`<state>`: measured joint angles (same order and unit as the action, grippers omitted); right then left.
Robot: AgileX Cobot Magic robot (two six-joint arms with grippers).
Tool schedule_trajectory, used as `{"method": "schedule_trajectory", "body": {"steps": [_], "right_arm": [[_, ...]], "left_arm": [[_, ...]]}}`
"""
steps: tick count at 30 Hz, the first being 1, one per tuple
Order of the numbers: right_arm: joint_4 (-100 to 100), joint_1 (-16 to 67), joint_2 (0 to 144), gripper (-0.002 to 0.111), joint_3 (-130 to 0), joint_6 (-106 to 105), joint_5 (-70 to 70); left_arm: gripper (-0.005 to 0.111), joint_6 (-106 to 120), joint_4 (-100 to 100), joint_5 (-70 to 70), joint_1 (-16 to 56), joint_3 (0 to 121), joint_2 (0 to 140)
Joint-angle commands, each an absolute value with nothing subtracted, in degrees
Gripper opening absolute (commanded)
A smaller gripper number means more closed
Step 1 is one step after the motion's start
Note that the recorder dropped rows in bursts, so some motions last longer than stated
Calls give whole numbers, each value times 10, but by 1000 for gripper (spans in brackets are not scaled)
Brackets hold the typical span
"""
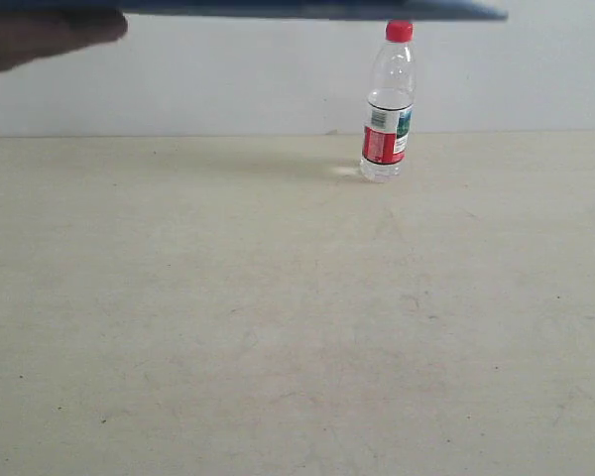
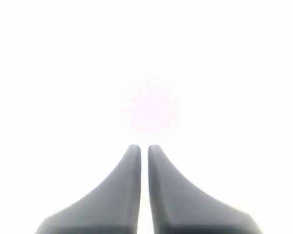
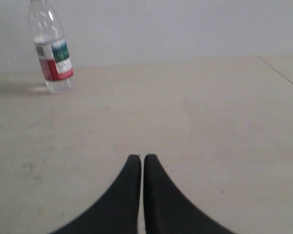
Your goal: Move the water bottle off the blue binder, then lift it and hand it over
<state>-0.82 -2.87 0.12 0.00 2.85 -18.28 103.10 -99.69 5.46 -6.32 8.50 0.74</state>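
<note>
The water bottle (image 1: pixel 388 109), clear with a red cap and a red, white and green label, stands upright on the table near the back wall. It also shows in the right wrist view (image 3: pixel 52 53), far ahead of my right gripper (image 3: pixel 141 157), which is shut and empty well above the table. The blue binder (image 1: pixel 307 10) appears only as a thin blue edge along the top of the exterior view, held up in the air above the bottle. My left gripper (image 2: pixel 143 147) is shut on nothing, against a washed-out white background. Neither gripper shows in the exterior view.
A dark blurred shape, seemingly a hand (image 1: pixel 40 40), holds the binder at the top left. The beige table (image 1: pixel 278 317) stretches from the front to a pale wall (image 1: pixel 228 79) behind the bottle.
</note>
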Motion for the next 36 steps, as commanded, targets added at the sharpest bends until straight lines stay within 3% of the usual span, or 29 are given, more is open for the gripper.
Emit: {"method": "schedule_trajectory", "body": {"steps": [1,6,36], "right_arm": [[31,-28,0,0,0,-42,-200],[31,-28,0,0,0,57,-199],[19,-28,0,0,0,56,-195]], "left_arm": [[5,1028,-999,57,-61,84,4],[5,1028,-999,57,-61,84,4],[5,989,-999,35,-61,84,4]]}}
